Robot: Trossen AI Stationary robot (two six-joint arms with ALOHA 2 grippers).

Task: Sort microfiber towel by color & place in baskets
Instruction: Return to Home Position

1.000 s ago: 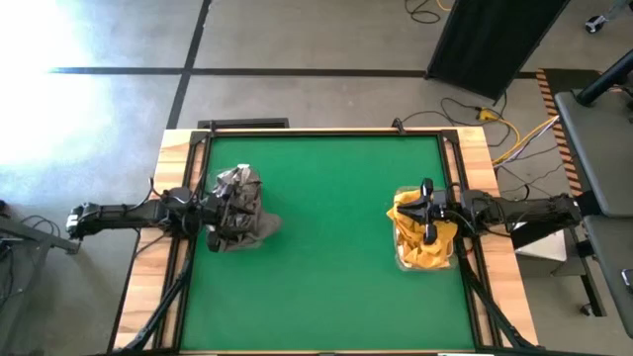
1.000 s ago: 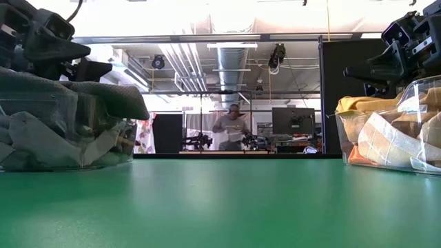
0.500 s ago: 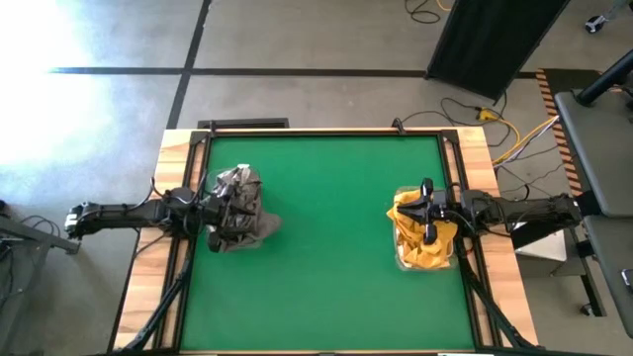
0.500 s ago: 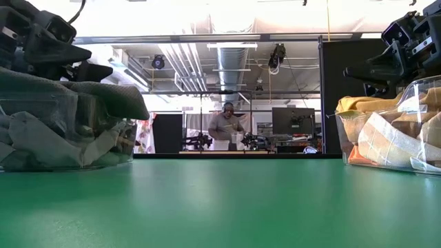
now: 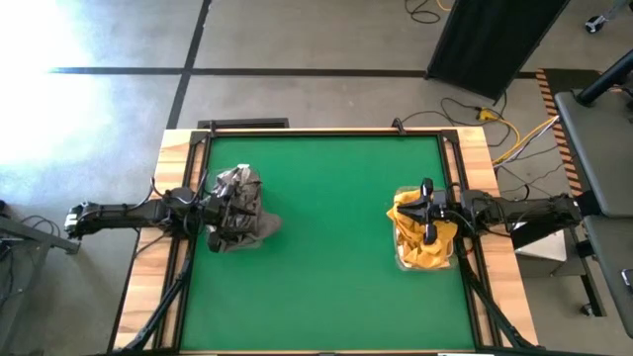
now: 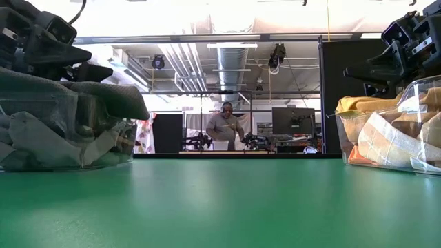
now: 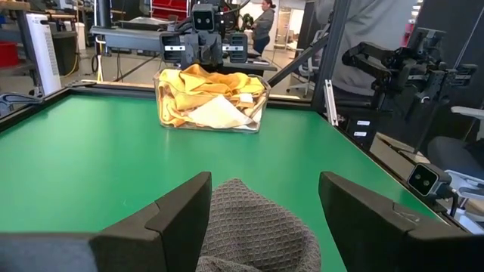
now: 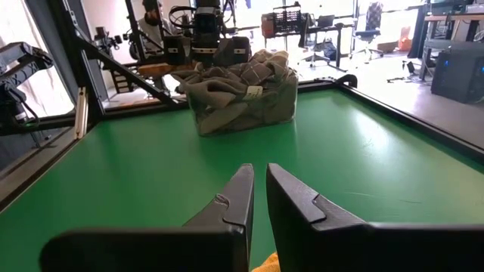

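Since the earlier frame nothing on the table has shifted; only the person in the room beyond has lowered the arms, and the left arm has barely settled. The left gripper hangs over the left bin, fingers well apart and holding nothing, with a grey towel lying directly beneath them. The right gripper sits over the right bin, fingers drawn almost together on nothing. The grey towels are heaped above the left bin's rim, one fold spilling over the side toward the green table; the orange-yellow towels fill the right bin, a paler fold showing against its wall. No cloth lies loose on the table, so sorting appears complete. The cloths are judged light, soft and limp, and would sag if lifted; the best hold is a raised crease or bunched ridge. The grey weave is nubbly and waffle-like, with a small white tag showing. Both bins are clear, rigid, straight-walled plastic, probably light enough to slide.
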